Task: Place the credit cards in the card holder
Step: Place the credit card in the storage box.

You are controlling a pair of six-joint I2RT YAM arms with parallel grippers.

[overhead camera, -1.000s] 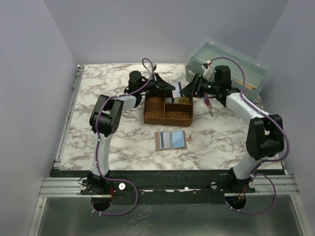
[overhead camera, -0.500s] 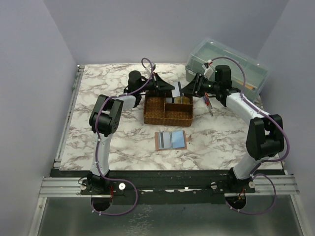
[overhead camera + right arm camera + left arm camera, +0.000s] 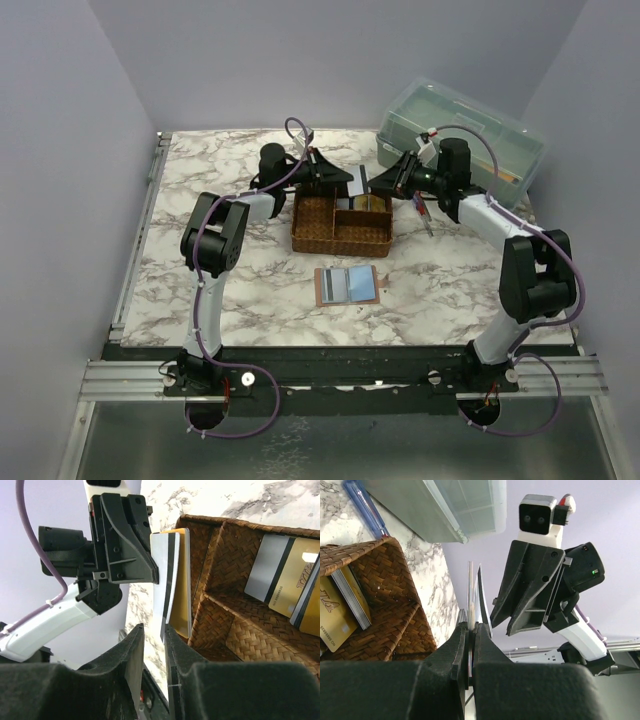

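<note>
Left gripper (image 3: 470,632) is clamped on thin white and yellow plastic cards (image 3: 169,580) over the brown woven tray (image 3: 320,238). Right gripper (image 3: 154,647) straddles their edge, can't tell if it's pinching. Tan leather wallet (image 3: 348,285) lies open beside the tray.

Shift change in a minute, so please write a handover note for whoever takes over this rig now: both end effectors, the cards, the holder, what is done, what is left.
Left end effector: shut on a white card and a yellow card, held on edge at the far side of the woven tray.
Right end effector: narrowly open, jaws either side of the white card's edge; no firm grip visible.
Other cards: in the tray, bar one in the holder.
Card holder: open on the table, nearer than the tray.
Done: one card visibly inserted.
Left: every remaining card into the holder.
</note>
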